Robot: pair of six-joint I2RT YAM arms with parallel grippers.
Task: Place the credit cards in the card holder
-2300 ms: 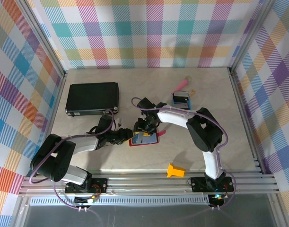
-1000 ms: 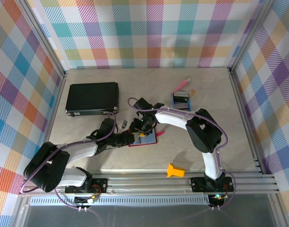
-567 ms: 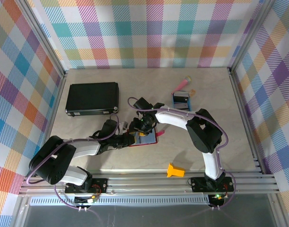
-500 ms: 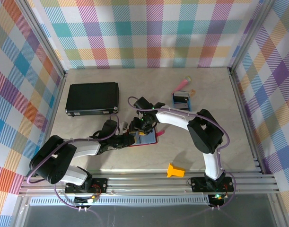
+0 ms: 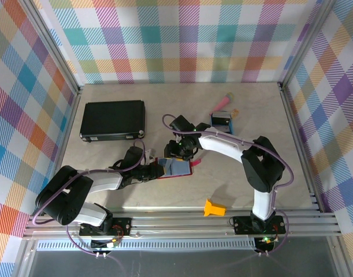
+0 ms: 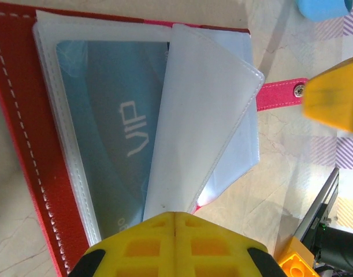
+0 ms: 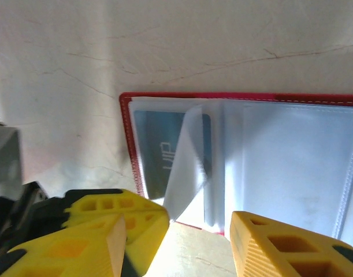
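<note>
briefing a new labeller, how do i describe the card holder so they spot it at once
Find the big black case at the far left of the table, then look right and nearer, to the middle. The card holder lies open there: a flat red wallet with clear sleeves, one holding a blue card.

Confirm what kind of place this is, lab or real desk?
Likely a lab robot cell, not a home desk: aluminium frame rails, plaid backdrop walls, left arm and right arm bolted at the table edge.
</note>
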